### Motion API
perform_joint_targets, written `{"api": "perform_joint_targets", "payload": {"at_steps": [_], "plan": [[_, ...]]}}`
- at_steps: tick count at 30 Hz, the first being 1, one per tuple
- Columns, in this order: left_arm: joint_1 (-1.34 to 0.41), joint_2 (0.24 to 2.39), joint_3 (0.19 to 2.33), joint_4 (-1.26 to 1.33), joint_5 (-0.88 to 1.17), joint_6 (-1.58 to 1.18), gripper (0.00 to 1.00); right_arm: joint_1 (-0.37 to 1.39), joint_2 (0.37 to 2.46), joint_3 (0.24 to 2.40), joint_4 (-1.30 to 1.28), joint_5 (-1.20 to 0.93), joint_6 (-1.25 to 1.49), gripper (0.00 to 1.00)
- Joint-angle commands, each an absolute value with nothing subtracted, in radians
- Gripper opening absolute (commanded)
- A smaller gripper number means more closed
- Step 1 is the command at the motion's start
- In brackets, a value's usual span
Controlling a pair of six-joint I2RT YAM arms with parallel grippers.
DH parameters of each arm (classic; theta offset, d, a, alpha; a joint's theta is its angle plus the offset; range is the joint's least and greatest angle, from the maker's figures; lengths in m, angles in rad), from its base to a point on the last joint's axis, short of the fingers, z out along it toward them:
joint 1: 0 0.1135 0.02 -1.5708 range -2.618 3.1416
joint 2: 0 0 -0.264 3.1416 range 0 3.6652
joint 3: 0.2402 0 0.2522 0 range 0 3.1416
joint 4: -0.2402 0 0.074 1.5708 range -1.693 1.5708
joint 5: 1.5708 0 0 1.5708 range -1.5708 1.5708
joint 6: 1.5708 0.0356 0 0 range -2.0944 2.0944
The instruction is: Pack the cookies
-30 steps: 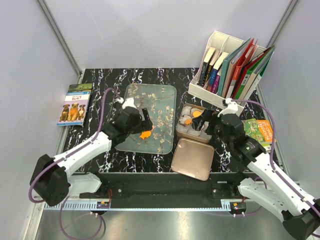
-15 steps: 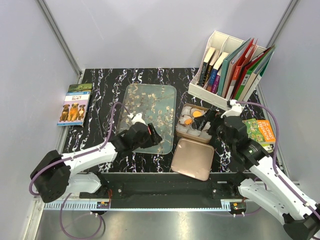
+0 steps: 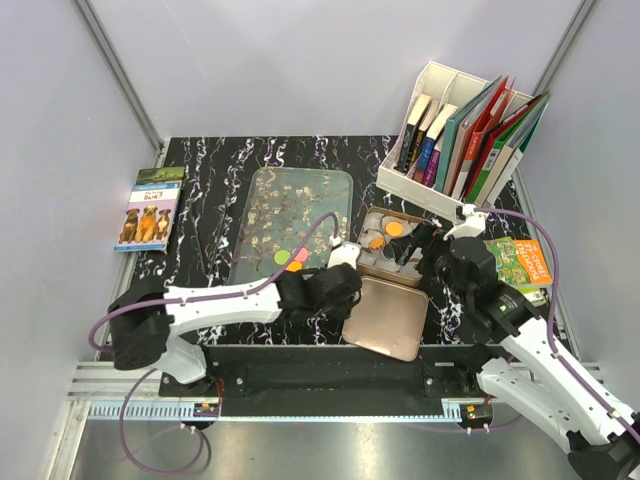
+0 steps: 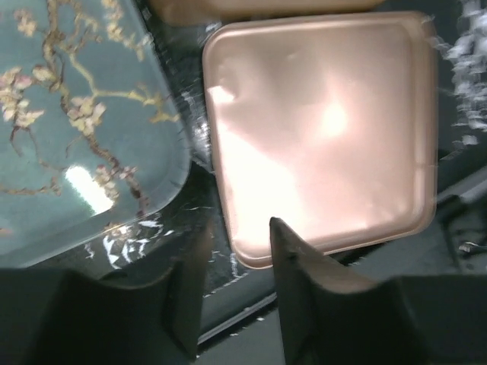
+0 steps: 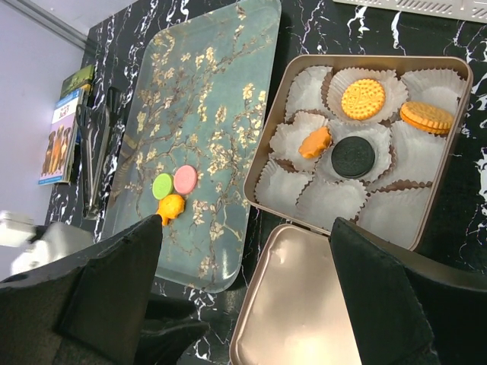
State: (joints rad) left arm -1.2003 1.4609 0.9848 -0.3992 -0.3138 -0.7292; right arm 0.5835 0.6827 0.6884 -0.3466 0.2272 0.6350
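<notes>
Three cookies lie together on the blossom-patterned tray point(image 3: 295, 215): green point(image 5: 163, 185), pink point(image 5: 186, 179) and an orange one point(image 5: 170, 206). In the top view they show as a small cluster point(image 3: 291, 260). The gold tin point(image 5: 463, 99) holds paper cups with a round yellow cookie point(image 5: 362, 99), an orange sandwich cookie point(image 5: 426, 116), a small orange one point(image 5: 315, 142) and a black one point(image 5: 353, 157). My left gripper point(image 4: 232, 293) hovers at the near left corner of the tin lid point(image 4: 327, 129), jaws narrowed, nothing between them. My right gripper point(image 5: 243, 296) hangs wide open above the tin point(image 3: 388, 246).
The lid point(image 3: 385, 317) lies flat in front of the tin. Black tongs point(image 5: 95, 152) lie left of the tray, and a dog booklet point(image 3: 148, 208) beyond them. A white rack of books point(image 3: 460, 135) stands at the back right, with a green booklet point(image 3: 518, 258) beside my right arm.
My left arm has swung right, from over the orange cookie on the tray to the lid's corner, and its jaws have narrowed. The right arm has barely moved.
</notes>
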Motion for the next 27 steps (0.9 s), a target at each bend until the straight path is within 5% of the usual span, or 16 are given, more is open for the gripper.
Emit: {"api": "perform_joint_targets", "payload": {"at_steps": [1,27], "plan": [[-1.221,1.514,1.026,-0.525,-0.397,-0.678,0.33,0.586,0.675,0.692,-0.351,0.248,0.640,1.00],[-1.298,1.680,1.009,-0.384,-0.331,-0.724,0.37,0.588,0.680,0.667,-0.347,0.219,0.649,1.00]]}}
